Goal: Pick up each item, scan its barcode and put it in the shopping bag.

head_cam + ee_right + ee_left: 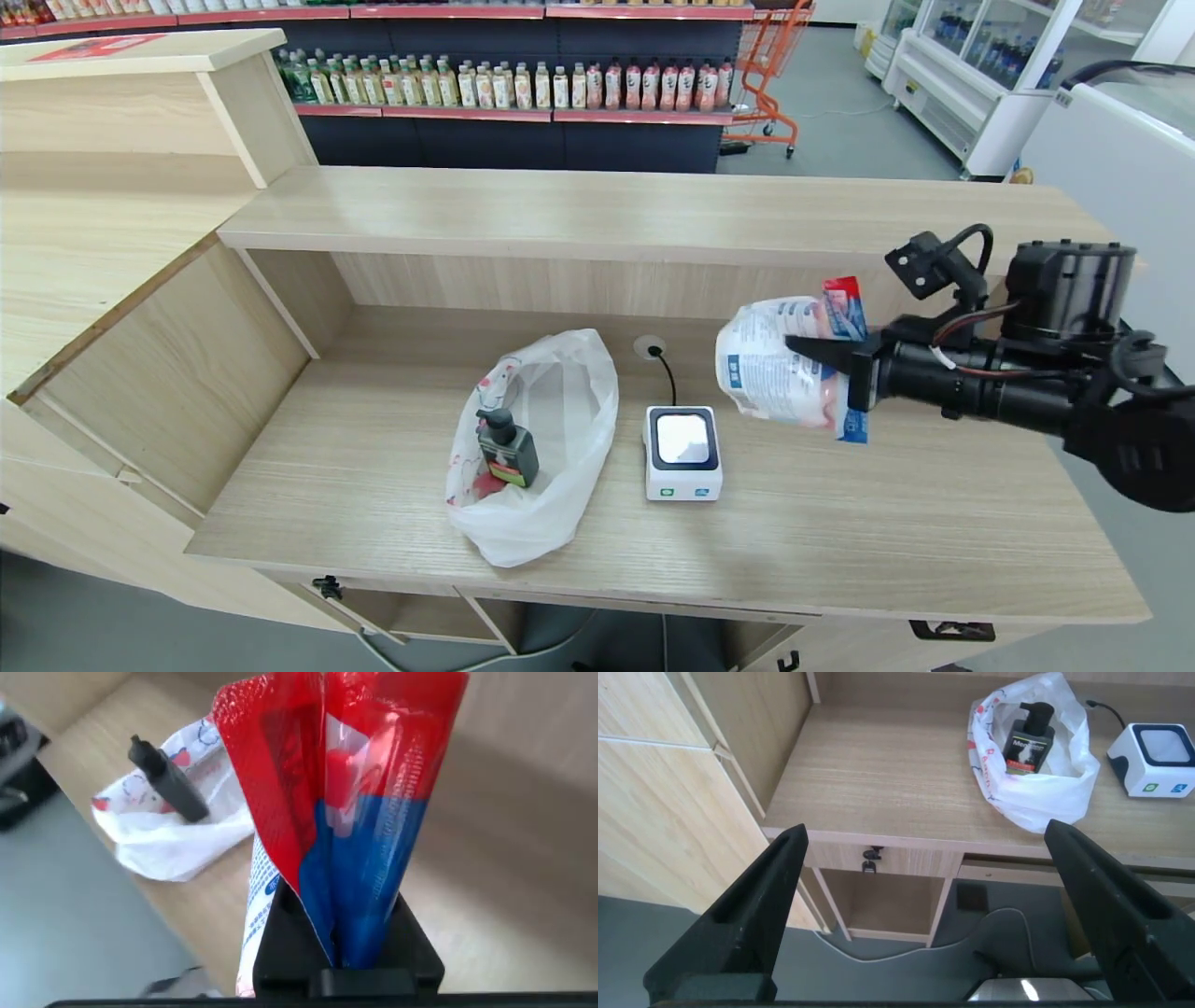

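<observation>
My right gripper [826,359] is shut on a white, red and blue snack packet [780,366], held in the air to the right of and above the white barcode scanner [682,452]. In the right wrist view the packet's red and blue sealed edge [350,812] is pinched between the jaws. The white plastic shopping bag [541,439] lies open on the counter left of the scanner, with a dark pump bottle [507,449] inside it. My left gripper [924,915] is open, above the level of the counter's front edge, with the bag [1036,765] and the scanner [1153,758] beyond it.
The wooden counter [840,532] has a raised shelf [653,210] behind and a side wall [168,373] on the left. A black cable [667,373] runs from the scanner to a hole at the back. Bottle shelves [523,84] stand far behind.
</observation>
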Controlling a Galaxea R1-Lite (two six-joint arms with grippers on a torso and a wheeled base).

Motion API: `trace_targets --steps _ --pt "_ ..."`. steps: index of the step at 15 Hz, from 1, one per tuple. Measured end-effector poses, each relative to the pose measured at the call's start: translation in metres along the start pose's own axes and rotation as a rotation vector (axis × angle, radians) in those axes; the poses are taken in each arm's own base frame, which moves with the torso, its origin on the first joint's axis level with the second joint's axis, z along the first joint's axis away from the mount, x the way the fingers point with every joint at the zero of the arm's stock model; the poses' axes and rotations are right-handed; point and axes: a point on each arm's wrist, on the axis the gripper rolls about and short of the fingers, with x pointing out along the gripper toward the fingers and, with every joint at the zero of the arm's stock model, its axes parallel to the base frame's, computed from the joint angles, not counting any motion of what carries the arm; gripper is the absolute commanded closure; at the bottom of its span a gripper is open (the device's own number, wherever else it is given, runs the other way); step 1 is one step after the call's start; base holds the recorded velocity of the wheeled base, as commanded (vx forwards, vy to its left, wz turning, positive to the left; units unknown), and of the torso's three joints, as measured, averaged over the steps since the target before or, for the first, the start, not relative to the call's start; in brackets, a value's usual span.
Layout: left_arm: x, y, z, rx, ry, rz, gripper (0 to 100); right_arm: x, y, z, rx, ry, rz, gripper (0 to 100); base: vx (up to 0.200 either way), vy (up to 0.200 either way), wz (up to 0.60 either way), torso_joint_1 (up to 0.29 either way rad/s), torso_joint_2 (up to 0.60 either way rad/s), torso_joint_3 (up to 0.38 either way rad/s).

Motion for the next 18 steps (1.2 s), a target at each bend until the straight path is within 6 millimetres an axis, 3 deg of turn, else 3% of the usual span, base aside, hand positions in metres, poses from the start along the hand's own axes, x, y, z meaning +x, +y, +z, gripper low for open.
trace_targets --steps 2,4,11,18 --pt "0.000 0.000 0.000 0.000 0.000 0.000 0 -0.024 0.028 -0.002 0.256 0.106 -0.088 100 0.000 0.000 0.00 0.000 0.00 0.000" --pt "0.000 0.000 0.000 0.000 0.000 0.000 0 -0.040 0.038 -0.002 0.337 0.153 -0.116 100 0.000 0.000 0.00 0.000 0.00 0.000" --pt "0.000 0.000 0.000 0.001 0.000 0.001 0 -0.068 0.022 0.003 0.399 0.130 -0.211 100 0.000 0.000 0.00 0.000 0.00 0.000" --pt "0.000 0.000 0.000 -0.001 0.000 -0.001 0 -0.070 0.025 0.009 0.454 0.103 -0.202 100 0.000 0.200 0.00 0.004 0.00 0.002"
